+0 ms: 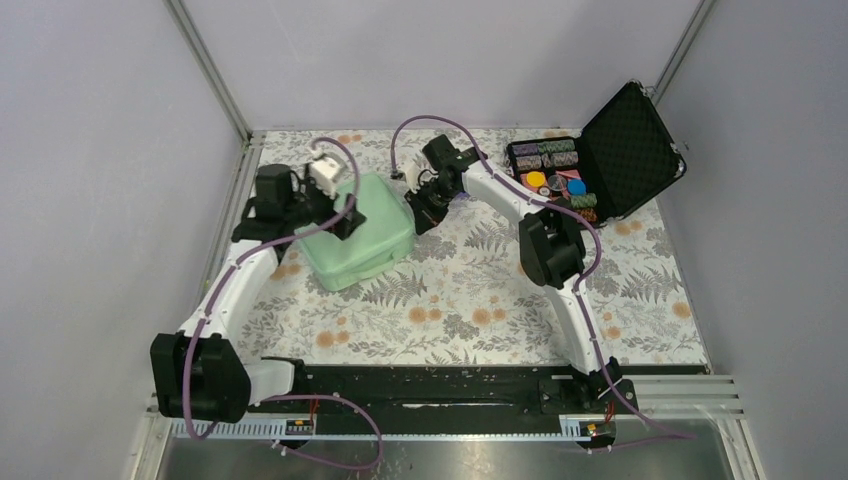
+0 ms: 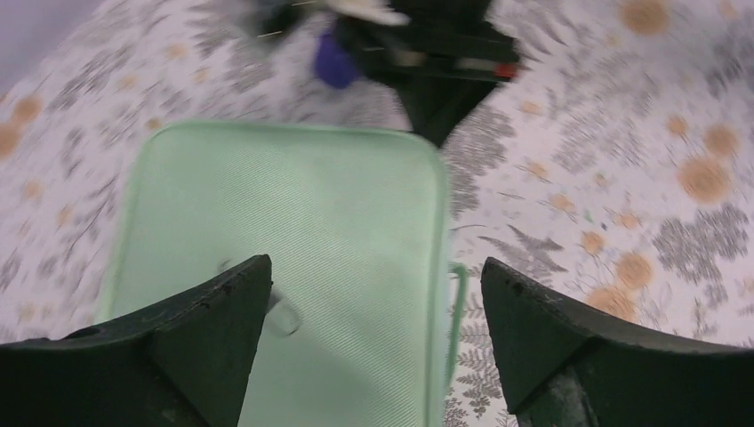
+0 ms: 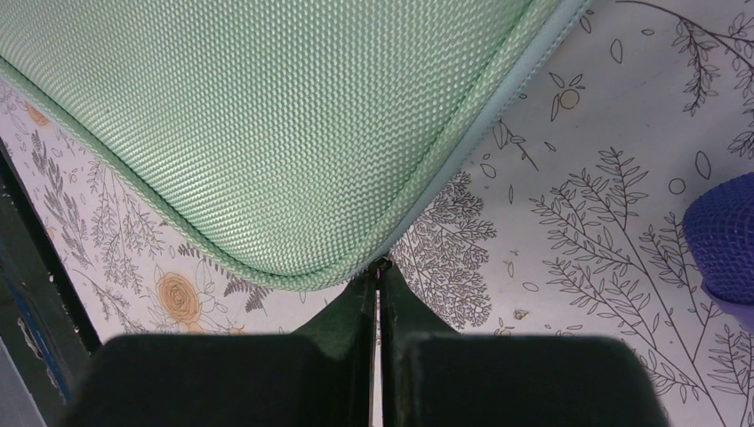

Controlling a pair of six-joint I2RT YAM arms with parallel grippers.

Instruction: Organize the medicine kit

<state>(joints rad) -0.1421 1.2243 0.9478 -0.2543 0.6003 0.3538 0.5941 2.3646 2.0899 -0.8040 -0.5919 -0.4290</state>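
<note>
The medicine kit (image 1: pixel 372 240) is a mint-green rounded-square case, lying closed on the floral table at the left centre. My left gripper (image 1: pixel 330 222) hovers over its lid, jaws wide open and empty; in the left wrist view the gripper (image 2: pixel 373 267) spans the lid (image 2: pixel 293 231) and its right edge. My right gripper (image 1: pixel 425 205) is at the kit's right corner. In the right wrist view the gripper (image 3: pixel 381 264) is shut, its tips pinching a small dark zipper pull at the kit's (image 3: pixel 267 116) zip seam.
A black foam-lined case (image 1: pixel 625 150) stands open at the back right, holding colourful pieces (image 1: pixel 555 170). A small purple object (image 3: pixel 725 236) lies on the table beside my right gripper. Walls close in the table on three sides.
</note>
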